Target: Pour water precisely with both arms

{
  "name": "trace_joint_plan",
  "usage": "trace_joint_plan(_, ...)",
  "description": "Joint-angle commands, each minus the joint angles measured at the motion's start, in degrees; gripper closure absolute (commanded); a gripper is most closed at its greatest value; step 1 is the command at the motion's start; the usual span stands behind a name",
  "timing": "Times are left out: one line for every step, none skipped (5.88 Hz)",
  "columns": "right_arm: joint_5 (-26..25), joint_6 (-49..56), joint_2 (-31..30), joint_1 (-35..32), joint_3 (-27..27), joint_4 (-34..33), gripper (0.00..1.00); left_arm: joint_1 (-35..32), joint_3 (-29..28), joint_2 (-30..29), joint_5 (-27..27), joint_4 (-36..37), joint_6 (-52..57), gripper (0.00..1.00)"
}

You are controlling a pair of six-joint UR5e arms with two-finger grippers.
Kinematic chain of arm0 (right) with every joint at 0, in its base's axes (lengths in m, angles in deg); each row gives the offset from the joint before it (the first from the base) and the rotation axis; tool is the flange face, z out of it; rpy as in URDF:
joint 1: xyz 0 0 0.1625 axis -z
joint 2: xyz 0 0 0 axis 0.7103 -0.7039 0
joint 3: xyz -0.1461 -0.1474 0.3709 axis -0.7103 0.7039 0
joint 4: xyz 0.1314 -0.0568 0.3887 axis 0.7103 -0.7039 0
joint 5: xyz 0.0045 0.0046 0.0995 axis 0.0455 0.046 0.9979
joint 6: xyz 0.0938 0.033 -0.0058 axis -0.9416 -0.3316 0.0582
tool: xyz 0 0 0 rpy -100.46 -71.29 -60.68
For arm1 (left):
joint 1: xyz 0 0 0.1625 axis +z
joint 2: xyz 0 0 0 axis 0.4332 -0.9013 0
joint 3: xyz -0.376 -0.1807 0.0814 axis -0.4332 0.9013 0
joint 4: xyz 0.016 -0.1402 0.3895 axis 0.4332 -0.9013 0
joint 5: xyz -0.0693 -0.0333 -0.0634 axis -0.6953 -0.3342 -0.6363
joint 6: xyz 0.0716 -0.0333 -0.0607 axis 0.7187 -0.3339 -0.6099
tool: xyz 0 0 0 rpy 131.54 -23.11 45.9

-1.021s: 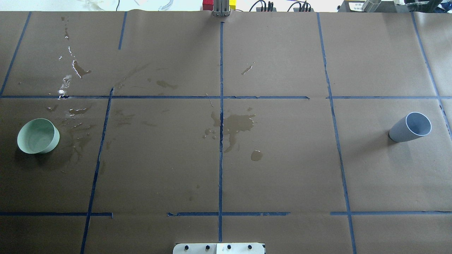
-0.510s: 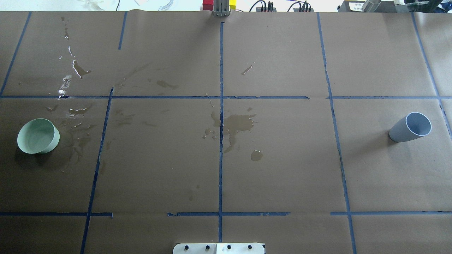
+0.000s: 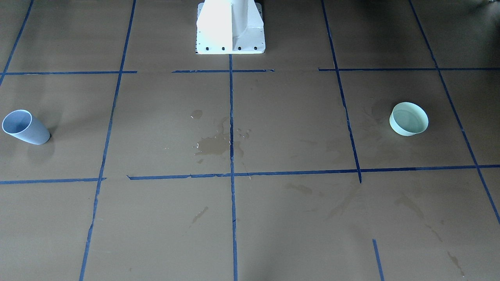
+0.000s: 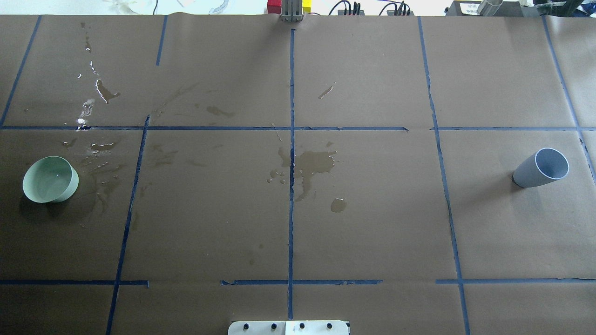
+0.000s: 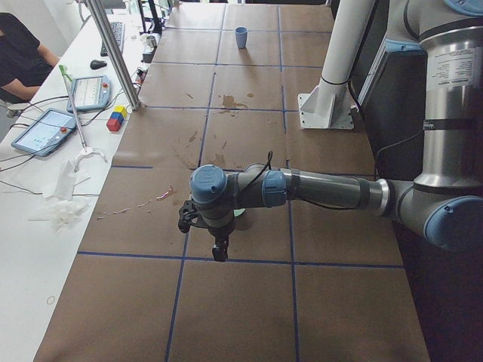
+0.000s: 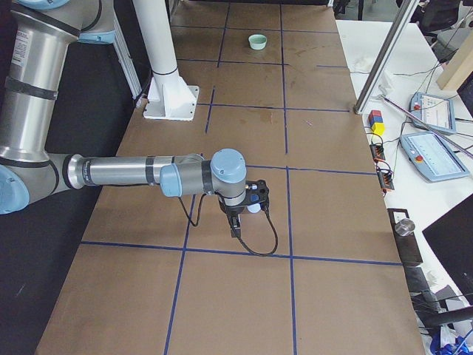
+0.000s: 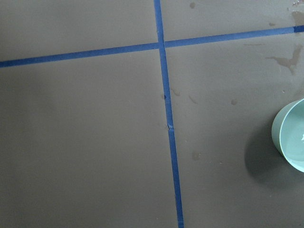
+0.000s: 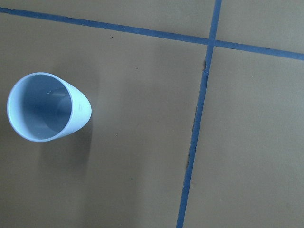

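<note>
A pale green bowl (image 4: 50,179) stands at the table's left end, with a faint glint inside; it also shows in the front view (image 3: 408,118) and at the right edge of the left wrist view (image 7: 290,141). A blue-grey cup (image 4: 542,167) stands at the right end, upright, seen from above in the right wrist view (image 8: 47,107). Spilled water (image 4: 313,165) lies in puddles mid-table. My left gripper (image 5: 219,250) hangs near the bowl. My right gripper (image 6: 236,228) hangs beside the cup. I cannot tell if either is open or shut.
The brown paper has blue tape lines (image 4: 291,186) and wet stains by the bowl (image 4: 100,158). The white pedestal (image 3: 230,27) stands at the robot's edge. Coloured blocks (image 5: 116,118), tablets (image 5: 44,131) and a metal pole (image 5: 113,53) line the far side. An operator (image 5: 23,56) sits there.
</note>
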Motion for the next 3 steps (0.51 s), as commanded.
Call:
trace_joint_plan(0.05, 0.00, -0.52, -0.05, -0.46, -0.13, 0.00, 0.08, -0.60, 0.63, -0.18, -0.06, -0.62, 0.00)
trace_joint_plan(-0.82, -0.09, 0.26, 0.04, 0.58, -0.13, 0.00, 0.08, -0.26, 0.63, -0.09, -0.06, -0.62, 0.00)
trace_joint_plan(-1.61, 0.00, -0.17, -0.05, 0.25, -0.13, 0.00, 0.08, -0.43, 0.63, 0.00, -0.23, -0.62, 0.00)
